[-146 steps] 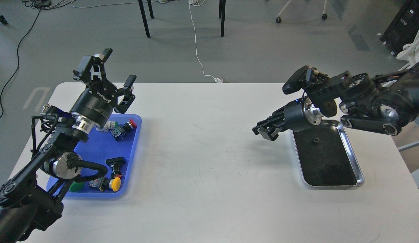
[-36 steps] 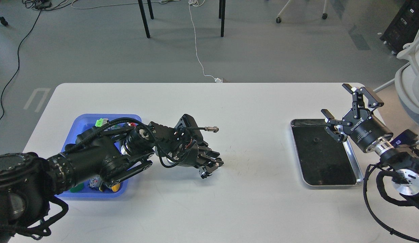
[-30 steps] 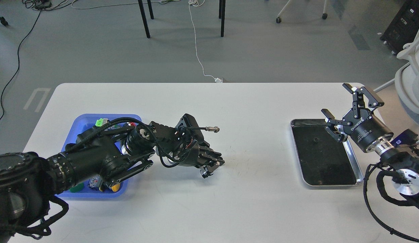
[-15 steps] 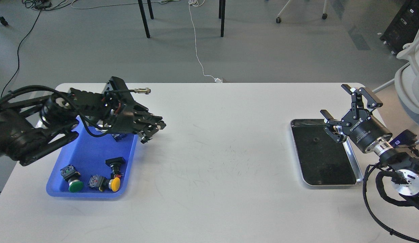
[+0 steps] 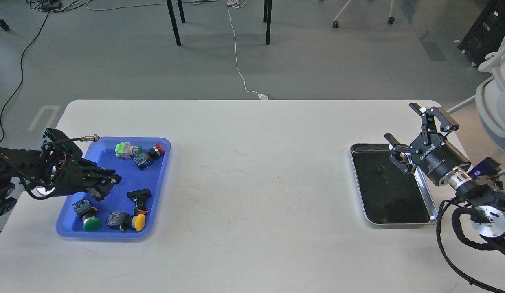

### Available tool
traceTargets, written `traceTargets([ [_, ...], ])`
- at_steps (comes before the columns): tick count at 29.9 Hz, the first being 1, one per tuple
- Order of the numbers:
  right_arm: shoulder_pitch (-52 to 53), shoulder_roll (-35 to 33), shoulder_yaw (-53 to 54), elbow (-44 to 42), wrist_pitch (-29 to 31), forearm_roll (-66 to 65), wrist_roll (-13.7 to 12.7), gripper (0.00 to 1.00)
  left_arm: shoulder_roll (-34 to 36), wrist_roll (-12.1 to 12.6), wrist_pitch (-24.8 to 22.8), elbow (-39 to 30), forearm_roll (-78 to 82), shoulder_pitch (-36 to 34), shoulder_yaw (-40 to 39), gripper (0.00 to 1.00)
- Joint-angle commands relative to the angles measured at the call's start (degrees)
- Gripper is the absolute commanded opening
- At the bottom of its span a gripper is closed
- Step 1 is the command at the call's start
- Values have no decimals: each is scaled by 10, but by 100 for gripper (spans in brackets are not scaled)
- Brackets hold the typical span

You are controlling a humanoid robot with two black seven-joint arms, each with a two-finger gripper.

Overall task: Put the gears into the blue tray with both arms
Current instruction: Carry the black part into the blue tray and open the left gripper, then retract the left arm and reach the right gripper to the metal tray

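White table (image 5: 252, 171), blue tray (image 5: 114, 234), push-button switches (image 5: 380, 168)

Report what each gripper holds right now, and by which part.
The right gripper is open and holds nothing. The left gripper, over the blue tray, is too dark to tell; no switch shows between its fingers.

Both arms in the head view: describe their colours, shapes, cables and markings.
Both are black. The right arm has a cylindrical wrist with a silver ring, white lettering on the body of the right gripper, whose two fingers are slim linkage bars, a round silver joint cap, and looping black cables. The left arm shows open framework with exposed wiring, a black cable ending in a silver plug; the left gripper is dark.
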Motion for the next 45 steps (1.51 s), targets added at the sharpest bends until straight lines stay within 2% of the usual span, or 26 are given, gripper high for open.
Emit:
traceTargets([
  [1,-2,1,0,5,0,0,0,97,-2,0,11,32,1,3,4,17],
  [6,-2,0,2,5,0,0,0,97,0,0,26,43,4,15,5,18],
  [9,-2,-1,2,5,0,0,0,97,2,0,28,43,1,26,4,26],
  [10,-2,-1,2,5,0,0,0,97,1,0,29,43,1,27,2,35],
  [13,-2,-1,4,4,0,0,0,97,4,0,39,36,0,26,-2,81],
  [14,-2,-1,6,4,0,0,0,97,6,0,41,36,0,26,-5,89],
  [20,3,-2,6,4,1,0,0,97,9,0,47,15,-64,8,-48,93],
  [26,14,-15,0,4,3,-16,0,97,12,0,43,-74,-216,-92,-58,94],
  [30,41,-41,-6,5,4,-136,0,97,-51,0,47,-125,-407,-96,-79,94],
  [33,80,-70,-20,5,5,-258,0,97,-102,0,46,-137,-576,-79,-107,94],
  [37,165,-118,-91,5,8,-375,0,98,-163,0,44,-138,-746,-13,-166,97],
  [41,302,-132,-256,-5,7,-560,0,98,-222,0,46,-135,-769,74,-261,98],
  [45,420,-127,-412,-23,7,-697,0,98,-241,0,41,-138,-775,116,-311,98],
])
